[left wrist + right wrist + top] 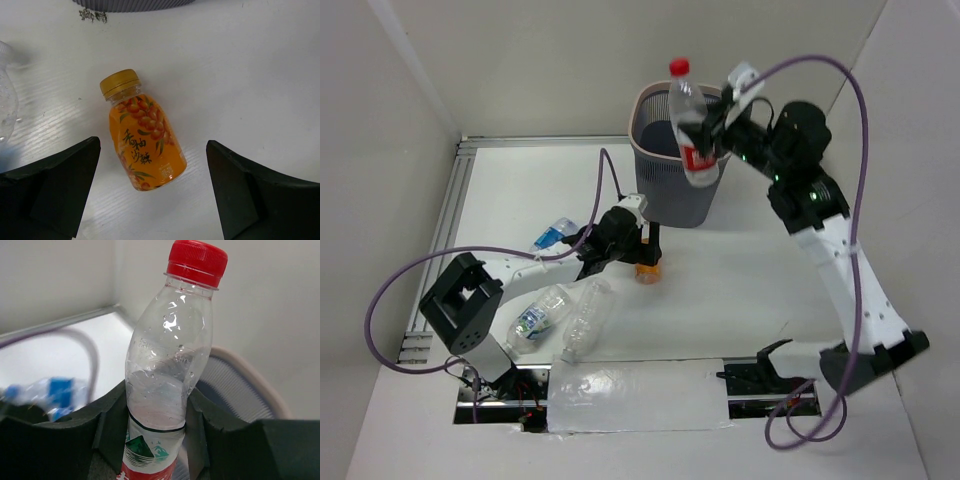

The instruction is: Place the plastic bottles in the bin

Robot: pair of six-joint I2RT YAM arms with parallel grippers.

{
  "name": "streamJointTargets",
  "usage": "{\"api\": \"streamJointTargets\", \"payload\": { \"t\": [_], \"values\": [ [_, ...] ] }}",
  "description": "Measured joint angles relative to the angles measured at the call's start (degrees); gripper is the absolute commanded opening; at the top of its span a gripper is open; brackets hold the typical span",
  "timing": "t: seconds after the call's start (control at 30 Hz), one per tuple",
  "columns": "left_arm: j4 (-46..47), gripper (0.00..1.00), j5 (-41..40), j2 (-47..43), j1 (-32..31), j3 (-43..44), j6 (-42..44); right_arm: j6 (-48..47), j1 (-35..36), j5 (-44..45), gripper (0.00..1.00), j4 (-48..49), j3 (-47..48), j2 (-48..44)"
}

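1. Right pincer point(155, 427) – closed about halfway on the red-capped bottle point(170, 370), both fingers pressed against its clear body just above the label.
2. Red-capped bottle – held in the air, cap uppermost and slightly tilted, at the bin point(665, 185). From above, its lower end overlapped the bin's pale rim. I could not tell whether it hung squarely over the opening.
3. Bin – dark mesh, standing on the white bench point(760, 270) towards the far side.
4. Left pincer point(152, 145) – fully open and gripping nothing, lowered near the bench just in front of the bin.
5. Orange bottle point(145, 142) – short, gold-capped, on the bench in the gap between my left fingers, which stood clear of it on both sides.
6. Blue-labelled bottle point(552, 236) – lying on the bench to the left, beside my left arm.
7. Two clear bottles – one labelled point(535, 315), one plain point(585, 320), lying side by side on the bench near the arm bases.
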Motion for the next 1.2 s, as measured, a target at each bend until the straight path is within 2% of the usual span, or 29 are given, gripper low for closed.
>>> {"api": "streamJointTargets", "payload": {
  "t": [0.13, 0.17, 0.2, 0.23, 0.3, 0.47, 0.6, 0.7, 0.73, 0.77, 0.8, 0.87, 0.9, 0.97, 1.07, 1.17, 1.2],
  "values": [
    [0.0, 1.00, 0.3, 1.0, -0.2, 0.0, 0.0, 1.2, -4.4, 4.9, 0.17, 4.6, 13.4, 13.4],
    [0.1, 1.00, 0.3, 1.1, -0.4, 0.0, 0.0, 1.5, -5.7, 6.1, 0.21, 5.9, 15.2, 16.2],
    [0.1, 1.00, 0.3, 1.2, -0.6, 0.0, 0.0, 1.9, -6.8, 6.9, 0.29, 6.4, 16.6, 18.8],
    [0.2, 1.00, 0.2, 1.4, -0.9, 0.0, 0.0, 2.2, -7.9, 7.6, 0.59, 6.5, 18.1, 21.3],
    [0.4, 1.00, 0.2, 2.2, -1.6, 0.1, 0.0, 3.3, -9.6, 8.8, 1.00, 6.2, 20.8, 26.4],
    [-0.1, 1.00, -1.1, 5.2, -3.4, 1.8, 0.0, 6.4, -13.6, 7.8, 1.00, 2.1, 26.9, 35.7],
    [-0.9, 0.96, -3.5, 8.4, -4.5, 4.0, 0.0, 9.0, -16.9, 3.8, 1.00, -0.7, 25.6, 34.3],
    [-3.3, 0.91, -6.7, 11.1, -5.4, 6.1, -0.2, 10.1, -19.0, 0.4, 1.00, -1.4, 20.6, 28.4],
    [-4.0, 0.82, -7.8, 11.9, -5.7, 6.7, -0.2, 10.3, -19.4, -1.6, 1.00, -2.0, 18.6, 26.2],
    [-4.6, 0.82, -8.6, 12.5, -5.9, 7.1, -0.2, 10.3, -19.7, -2.0, 1.00, -2.3, 16.2, 23.0],
    [-5.0, 0.67, -9.3, 13.0, -6.1, 7.3, -0.2, 10.4, -19.9, -3.3, 1.00, -1.6, 13.5, 19.9],
    [-5.3, 0.47, -10.4, 13.4, -6.4, 7.7, -0.1, 10.5, -20.1, -5.8, 1.00, -2.0, 8.3, 13.3],
    [-5.4, 0.30, -10.6, 13.4, -6.4, 7.7, -0.2, 10.5, -20.5, -7.2, 1.00, -1.8, 6.0, 10.4],
    [-5.7, 0.16, -10.8, 13.3, -6.8, 7.7, -0.1, 10.7, -21.4, -10.1, 1.00, -1.5, 1.5, 4.7],
    [-7.0, 0.04, -10.6, 12.5, -7.7, 7.7, 0.5, 11.2, -23.9, -12.7, 1.00, -0.6, -5.0, -1.6],
    [-10.2, 0.03, -8.4, 7.6, -10.4, 7.0, 3.6, 11.0, -26.3, -14.0, 1.00, -0.3, -11.1, -5.8],
    [-11.1, 0.03, -6.4, 4.5, -11.5, 6.8, 4.9, 10.9, -27.2, -14.2, 0.94, -0.3, -13.2, -7.0]
  ]
}}
